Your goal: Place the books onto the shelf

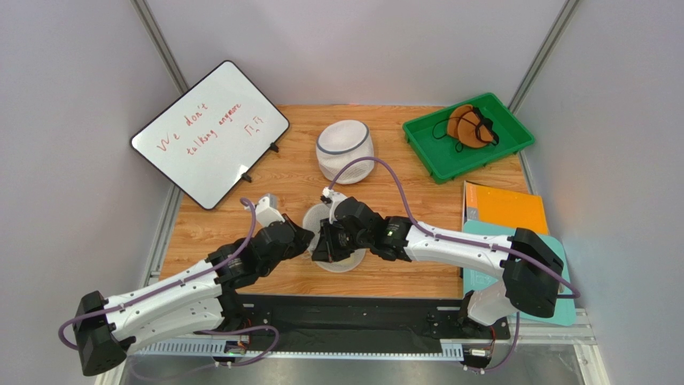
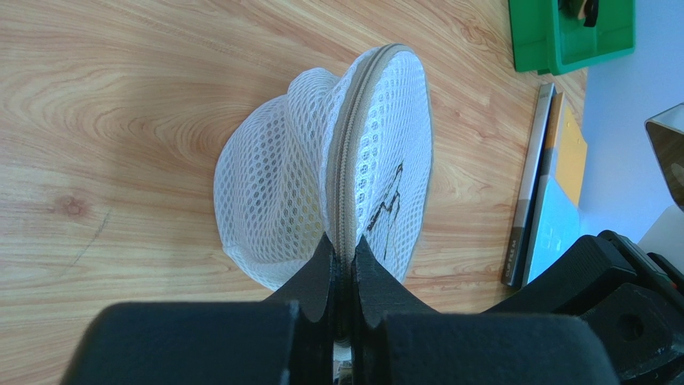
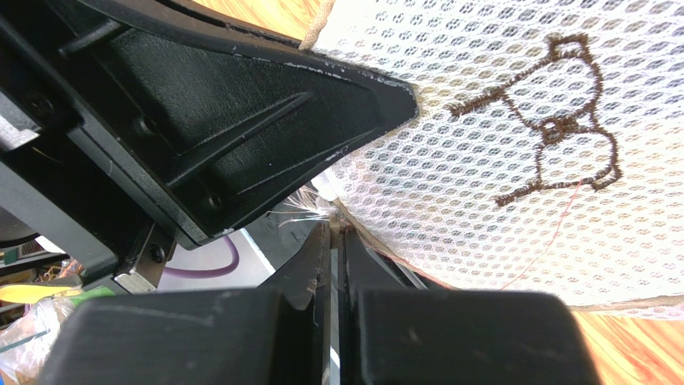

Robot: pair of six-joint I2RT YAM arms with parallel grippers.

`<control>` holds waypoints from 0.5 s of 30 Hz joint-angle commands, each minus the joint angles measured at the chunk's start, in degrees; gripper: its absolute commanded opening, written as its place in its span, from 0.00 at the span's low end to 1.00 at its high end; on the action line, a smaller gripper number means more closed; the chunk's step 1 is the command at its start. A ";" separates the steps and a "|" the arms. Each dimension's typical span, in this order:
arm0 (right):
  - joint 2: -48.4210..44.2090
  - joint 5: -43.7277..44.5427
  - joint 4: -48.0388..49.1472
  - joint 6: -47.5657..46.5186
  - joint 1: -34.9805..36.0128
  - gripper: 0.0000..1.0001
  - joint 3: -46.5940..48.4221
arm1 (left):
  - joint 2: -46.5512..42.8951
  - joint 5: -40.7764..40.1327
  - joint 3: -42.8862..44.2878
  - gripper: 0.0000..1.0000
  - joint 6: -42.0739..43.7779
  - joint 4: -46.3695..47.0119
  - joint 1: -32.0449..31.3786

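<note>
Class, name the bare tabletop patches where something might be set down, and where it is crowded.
Bare wood: between the whiteboard and the upright mesh bag, and between that bag and the green tray. Crowded: the centre, where the left claw and right claw pinch the flat mesh bag, and the books at right.

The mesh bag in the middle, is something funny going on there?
No. The left gripper and right gripper are both shut on the zipped rim of the mesh bag, while the books lie untouched by the right edge of the table.
</note>
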 commanded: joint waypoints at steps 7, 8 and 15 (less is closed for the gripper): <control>-2.09 2.35 0.19 -0.01 -0.56 0.00 -1.49 | -0.81 -2.71 0.43 0.00 -0.17 -1.61 -0.44; -2.52 2.44 0.19 0.08 -0.56 0.00 -1.75 | -0.89 -2.97 0.70 0.00 -0.08 -1.87 -0.36; -3.93 2.53 0.10 0.52 -0.47 0.00 -4.12 | -1.07 -2.89 1.23 0.00 0.62 -2.67 0.43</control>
